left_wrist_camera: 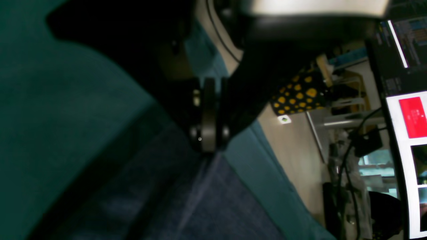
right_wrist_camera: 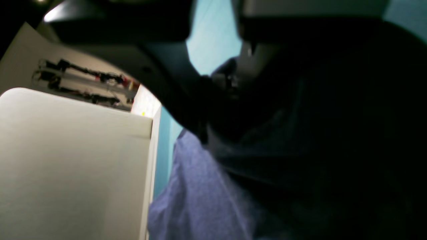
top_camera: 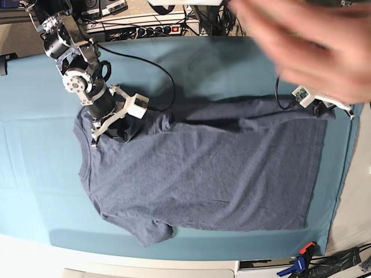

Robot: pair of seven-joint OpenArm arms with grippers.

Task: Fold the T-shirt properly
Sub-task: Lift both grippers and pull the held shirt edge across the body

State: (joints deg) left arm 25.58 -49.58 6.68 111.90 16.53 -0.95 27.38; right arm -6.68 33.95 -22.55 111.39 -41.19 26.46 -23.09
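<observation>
The blue-grey T-shirt is spread out with its far side held up off the table and its near part on the teal table cloth, collar to the left and hem to the right; no lettering shows. My right gripper sits on the far shoulder next to the collar and looks shut on the fabric, though its wrist view is dark around the gripper. My left gripper is at the far hem corner, its fingers closed together on the shirt's edge. The shirt's far edge between the grippers casts a shadow.
A blurred human hand reaches over the far right of the table, above my left arm. Cables and power strips lie behind the table. An orange-blue clamp grips the front right edge. A monitor stands beside the table.
</observation>
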